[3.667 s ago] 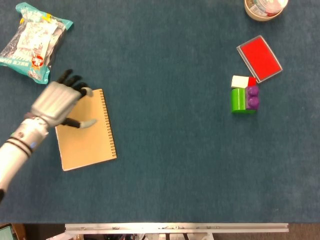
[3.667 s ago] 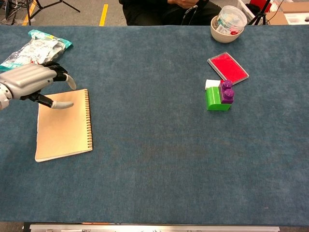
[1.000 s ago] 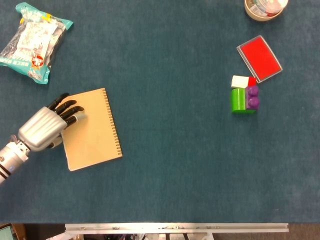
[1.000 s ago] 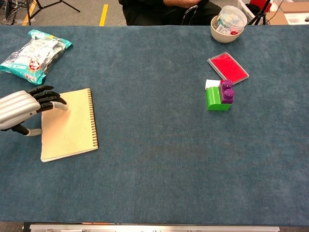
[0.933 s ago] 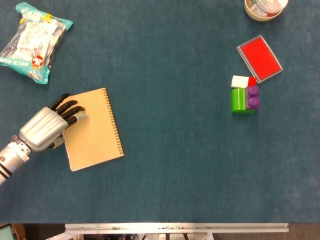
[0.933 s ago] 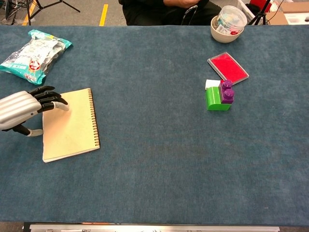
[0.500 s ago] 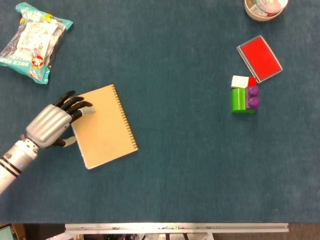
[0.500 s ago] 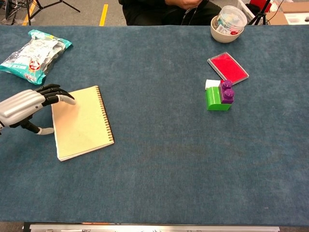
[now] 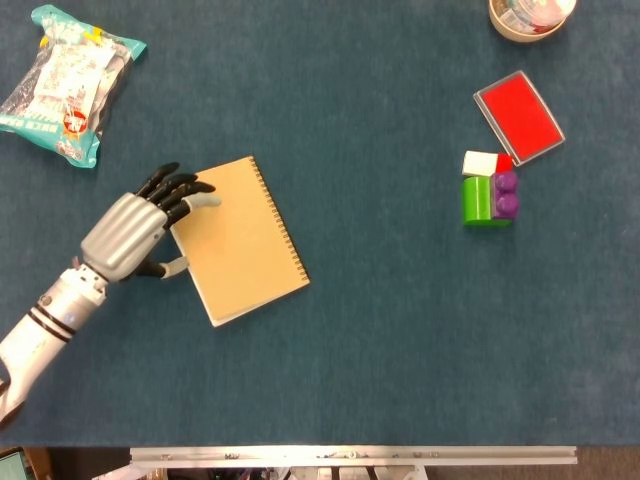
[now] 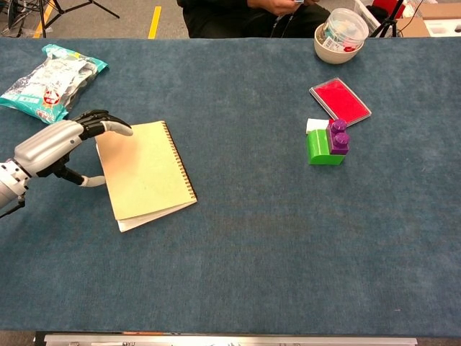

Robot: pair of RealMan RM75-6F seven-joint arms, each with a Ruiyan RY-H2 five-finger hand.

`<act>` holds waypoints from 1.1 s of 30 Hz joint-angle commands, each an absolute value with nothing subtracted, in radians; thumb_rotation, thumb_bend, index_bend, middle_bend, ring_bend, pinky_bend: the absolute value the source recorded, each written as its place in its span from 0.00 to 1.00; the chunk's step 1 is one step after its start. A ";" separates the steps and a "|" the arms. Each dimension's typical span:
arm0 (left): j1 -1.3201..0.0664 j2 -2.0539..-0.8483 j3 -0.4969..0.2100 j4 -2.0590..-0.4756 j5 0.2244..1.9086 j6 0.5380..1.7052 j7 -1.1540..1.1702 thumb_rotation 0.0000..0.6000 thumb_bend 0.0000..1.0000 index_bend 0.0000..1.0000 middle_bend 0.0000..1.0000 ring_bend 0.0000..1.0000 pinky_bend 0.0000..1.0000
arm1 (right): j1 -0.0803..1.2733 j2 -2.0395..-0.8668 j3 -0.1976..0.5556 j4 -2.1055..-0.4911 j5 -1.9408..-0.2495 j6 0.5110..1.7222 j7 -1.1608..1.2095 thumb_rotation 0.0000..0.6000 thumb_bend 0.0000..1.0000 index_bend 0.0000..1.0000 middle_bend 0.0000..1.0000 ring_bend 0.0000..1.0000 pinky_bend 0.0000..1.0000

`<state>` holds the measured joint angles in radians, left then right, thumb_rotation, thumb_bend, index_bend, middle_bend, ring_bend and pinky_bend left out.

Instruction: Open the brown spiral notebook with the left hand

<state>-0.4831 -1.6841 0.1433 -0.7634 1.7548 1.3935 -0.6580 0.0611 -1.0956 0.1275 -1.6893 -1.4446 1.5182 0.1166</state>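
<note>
Here the brown spiral notebook (image 9: 240, 240), a flat card-covered rectangle with dark wire coils down its right edge, lies skewed on the felt-like blue counter (image 9: 380, 330). At its nine o'clock the left robot hand (image 9: 140, 232), ribbed silver with black fingers, touches the cover's upper-left corner; it seems to pinch that edge, with the cover perhaps slightly lifted.

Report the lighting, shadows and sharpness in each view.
Head view: even, flat light, no glare; the left hand casts only a faint shadow on the notebook; sharp throughout. Chest view: equally even; a soft shadow lies under the notebook's lifted cover edge; the bowl and floor at the far edge look slightly softer.
</note>
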 commanded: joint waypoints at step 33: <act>-0.585 -1.644 0.092 -1.106 1.733 1.282 -0.393 1.00 0.35 0.49 0.21 0.09 0.00 | 0.058 -1.108 0.135 -1.629 -1.441 1.519 0.184 1.00 0.53 0.38 0.37 0.28 0.37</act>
<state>-0.5876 -1.6421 0.0935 -1.1084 1.7349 1.2793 -0.3972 0.0582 -1.1074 0.1345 -1.6290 -1.4407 1.5188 0.1842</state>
